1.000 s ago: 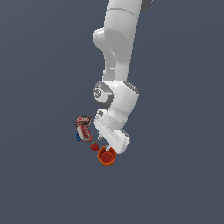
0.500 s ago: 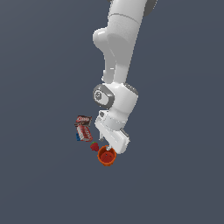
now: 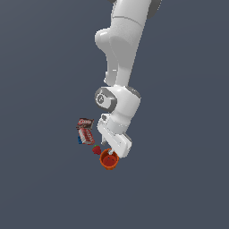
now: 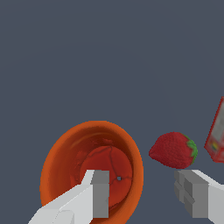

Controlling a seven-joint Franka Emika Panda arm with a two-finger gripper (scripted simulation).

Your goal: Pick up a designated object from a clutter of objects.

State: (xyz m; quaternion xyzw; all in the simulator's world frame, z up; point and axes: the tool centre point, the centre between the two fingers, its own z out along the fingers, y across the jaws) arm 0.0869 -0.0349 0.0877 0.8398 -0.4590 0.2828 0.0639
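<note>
The designated object, an orange-red cup with a round rim, stands upright with its mouth open to the wrist camera. In the exterior view the cup sits right under the hand. My gripper is open. One finger reaches inside the cup's mouth and the other finger is outside it, so the cup's wall lies between them. A small red strawberry lies just beside the cup, close to the outer finger. The rest of the clutter of objects is the strawberry and two printed boxes.
The upper printed box and the lower one lie toward the exterior view's left of the cup. A red box edge shows in the wrist view beyond the strawberry. Plain grey floor surrounds the group.
The upper arm links have shifted slightly toward the exterior view's right. The hand stays low over the cup, and the cup, strawberry and boxes have not moved.
</note>
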